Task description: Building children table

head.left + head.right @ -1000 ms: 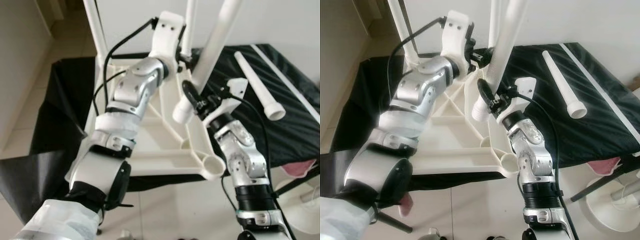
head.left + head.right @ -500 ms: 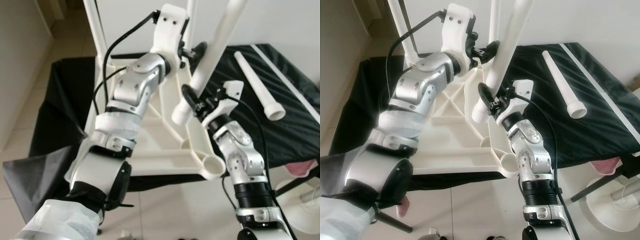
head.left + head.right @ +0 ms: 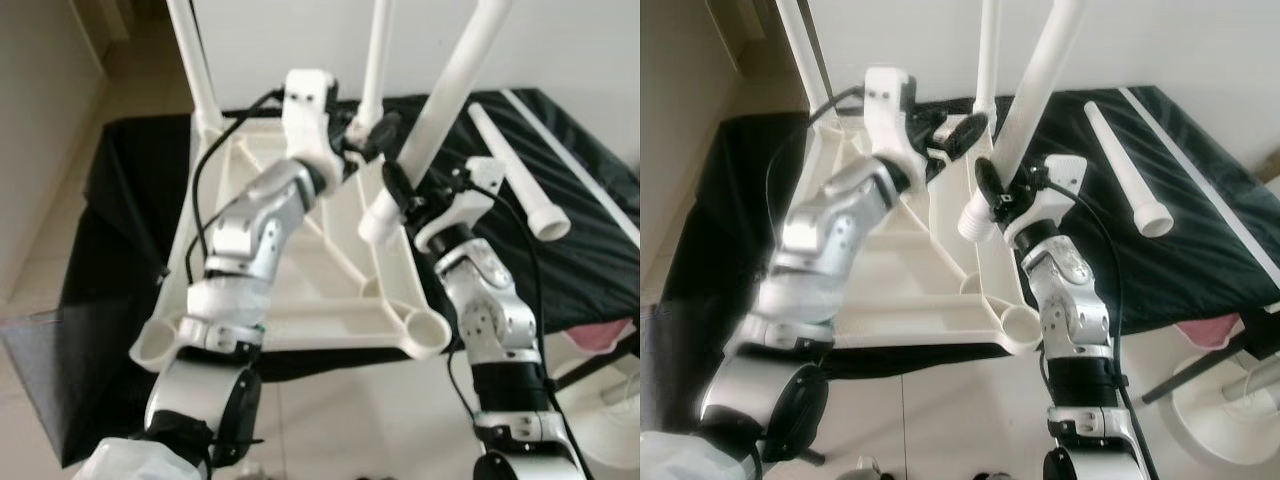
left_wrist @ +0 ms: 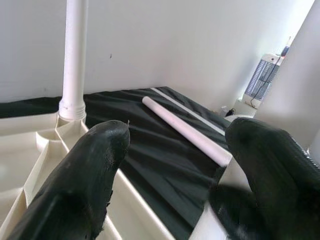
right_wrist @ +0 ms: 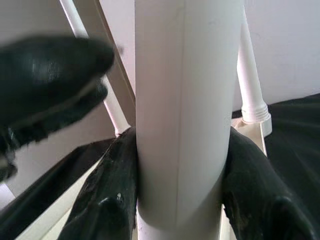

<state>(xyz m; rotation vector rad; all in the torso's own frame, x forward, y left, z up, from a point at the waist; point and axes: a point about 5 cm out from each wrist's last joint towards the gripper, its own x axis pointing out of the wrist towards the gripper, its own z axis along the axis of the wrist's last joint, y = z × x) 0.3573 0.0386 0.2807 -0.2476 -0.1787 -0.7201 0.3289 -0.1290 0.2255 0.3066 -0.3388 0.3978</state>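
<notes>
The right claw (image 5: 182, 200) pinches a white table leg (image 3: 440, 110) near its lower, threaded end, its two black fingers (image 5: 107, 200) pressed against either side of the tube. The leg tilts up and away from the claw, with its threaded end hanging just above the upturned table top (image 3: 300, 300). The left claw (image 3: 372, 135) hovers just beside the held leg with its fingers (image 4: 85, 185) spread apart and nothing between them. The cream table top lies underside up on a black cloth (image 3: 110, 230) that covers the counter (image 3: 1200, 250), its ribs and round corner sockets showing. Two legs (image 3: 192, 60) already stand upright in the far sockets. One more loose leg (image 3: 515, 170) lies on the cloth to the right, well apart from the table top.
</notes>
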